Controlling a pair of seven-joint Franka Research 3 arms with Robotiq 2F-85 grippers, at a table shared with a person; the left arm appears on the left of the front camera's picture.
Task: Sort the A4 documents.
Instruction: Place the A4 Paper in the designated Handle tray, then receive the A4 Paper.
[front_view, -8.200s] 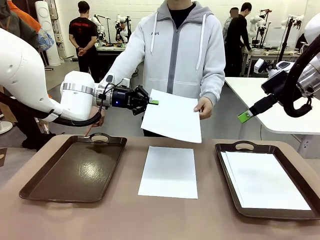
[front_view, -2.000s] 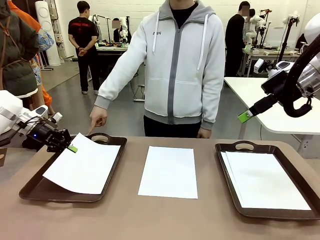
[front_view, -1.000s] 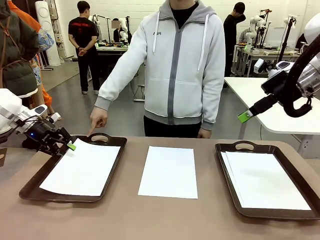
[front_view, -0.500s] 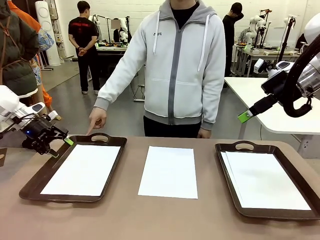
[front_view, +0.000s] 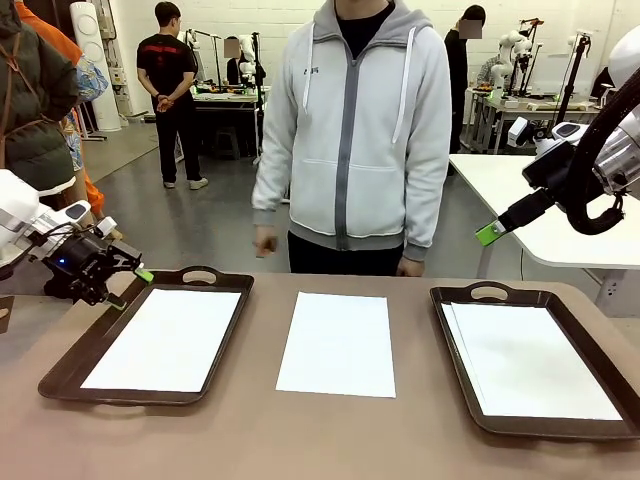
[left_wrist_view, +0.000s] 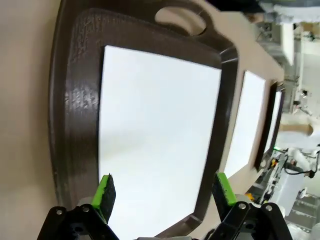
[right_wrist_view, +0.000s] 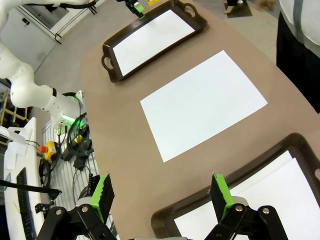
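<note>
Quick read on the paper sorting. I'll use the middle sheet (front_view: 338, 343) as the reference, since it's the only one not in a tray. It lies flat on the bare table (front_view: 300, 440), squared up and untouched, so my guess is it's the one left to sort.

Left of the middle sheet is the left tray (front_view: 70, 362) with one sheet (front_view: 165, 338) flat on its floor, edges parallel to the rim. It looks properly put down. The left gripper (front_view: 130, 284) sits further left again, just off that tray's far corner. Its jaws are spread wide with nothing in them, so it's clear of the paper.

Right of the middle sheet is the right tray (front_view: 452, 345), which holds a small stack (front_view: 535, 362) with slightly fanned edges, probably a couple of sheets. The right gripper (right_wrist_view: 162, 192) is up in the air on that side, jaws apart and empty. To me it looks parked.

The person (front_view: 350, 130) stands just beyond the middle sheet, arms down. One hand (front_view: 265, 243) is blurred, so I can't tell if it's clenched.

The tabletop is matte brown, smooth and uncluttered. Thin paper lying flat on it could be fiddly to pick up. The room is a bright lab with a grey floor, white benches and a few people standing around at the back.
</note>
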